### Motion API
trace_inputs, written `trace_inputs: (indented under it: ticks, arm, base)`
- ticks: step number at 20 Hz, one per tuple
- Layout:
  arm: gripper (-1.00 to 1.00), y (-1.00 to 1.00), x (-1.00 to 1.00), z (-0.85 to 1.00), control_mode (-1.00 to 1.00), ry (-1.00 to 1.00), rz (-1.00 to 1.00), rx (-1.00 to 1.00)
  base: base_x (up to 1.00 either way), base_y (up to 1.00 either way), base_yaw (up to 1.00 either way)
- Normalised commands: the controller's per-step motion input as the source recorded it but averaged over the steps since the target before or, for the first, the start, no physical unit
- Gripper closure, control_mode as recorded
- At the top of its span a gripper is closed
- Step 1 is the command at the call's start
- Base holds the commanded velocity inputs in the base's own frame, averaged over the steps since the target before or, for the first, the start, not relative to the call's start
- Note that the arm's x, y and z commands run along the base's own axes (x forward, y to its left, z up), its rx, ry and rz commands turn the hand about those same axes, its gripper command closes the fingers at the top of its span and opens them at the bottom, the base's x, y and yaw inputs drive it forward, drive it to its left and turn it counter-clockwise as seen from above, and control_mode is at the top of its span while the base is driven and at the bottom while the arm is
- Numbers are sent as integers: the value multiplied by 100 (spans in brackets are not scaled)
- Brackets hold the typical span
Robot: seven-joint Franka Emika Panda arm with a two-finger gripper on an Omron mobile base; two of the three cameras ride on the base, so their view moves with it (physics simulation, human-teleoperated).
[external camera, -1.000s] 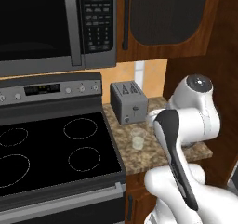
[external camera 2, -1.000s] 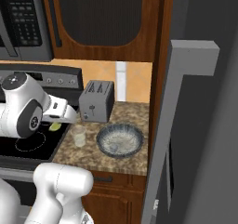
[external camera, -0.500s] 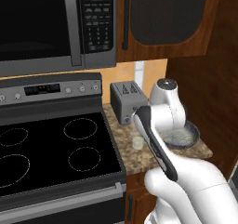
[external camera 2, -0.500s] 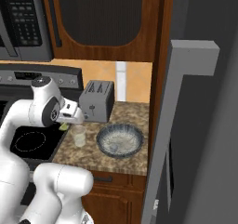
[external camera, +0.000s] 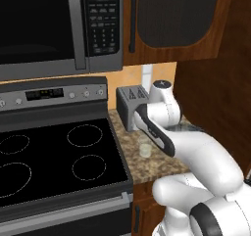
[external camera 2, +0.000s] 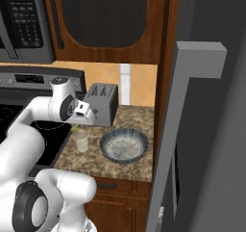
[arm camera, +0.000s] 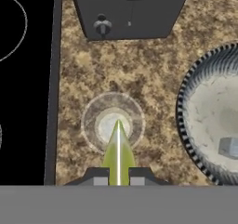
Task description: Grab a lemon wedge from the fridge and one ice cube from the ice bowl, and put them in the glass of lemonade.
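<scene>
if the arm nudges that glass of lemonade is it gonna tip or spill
Probably tips easily: the glass of lemonade is small, narrow and stands free on the counter. Likely spills, since its top is open. It looks light, so it may slide first.

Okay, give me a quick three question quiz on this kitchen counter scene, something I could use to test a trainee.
1. True or false: the claw is shut on the lemon wedge.
2. Seen from the hand camera, what lies directly beneath the wedge's tip: A the toaster, B the glass, C the bowl?
3. Fill in: one grey ice cube rests inside the ____.

Key: 1 true. 2 B. 3 bowl.
</scene>
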Motion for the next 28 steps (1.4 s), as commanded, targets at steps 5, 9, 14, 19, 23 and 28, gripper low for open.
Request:
trace_inputs:
  ticks: [5, 9, 14, 19, 23, 28]
  arm:
    - [100, 0, 13, -26, -100, 0, 0, 0]
    - [100, 0, 8, -12, -100, 1, 0, 0]
    - [100, 0, 11, -7, -100, 3, 0, 0]
    - [100, 0, 26, -1, -100, 0, 0, 0]
    - [100, 1, 2, 0, -100, 0, 0, 0]
    - [100, 3, 0, -29, -100, -7, 0, 0]
  base:
    - [0, 0, 0]
    - [0, 0, 0]
    - [0, 0, 0]
    - [0, 0, 0]
    - [0, 0, 0]
    - [0, 0, 0]
